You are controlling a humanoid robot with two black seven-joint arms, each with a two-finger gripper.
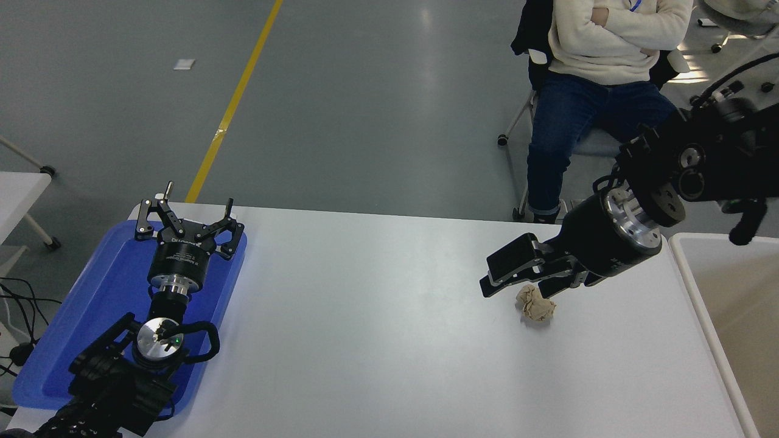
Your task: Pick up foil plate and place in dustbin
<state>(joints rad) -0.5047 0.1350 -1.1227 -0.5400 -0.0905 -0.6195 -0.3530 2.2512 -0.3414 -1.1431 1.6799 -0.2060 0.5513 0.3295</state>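
Observation:
The foil plate lies crumpled on the white table. The dustbin (688, 267), with a thick white rim and pale beige inner walls, stands off the table's right end, cut by the picture's edge. My right gripper (492, 277) reaches in from the right and hovers over the white table, just left of and above the small tan foil plate (536, 304). Its fingers are apart and hold nothing. My left gripper (185, 214) is parked open over the flat blue tray (73, 322) at the lower left.
A person in a cream sweater and blue jeans (608, 115) sits with arms crossed on a chair beyond the table's far right edge. A second white table's corner (15, 194) shows at the left edge.

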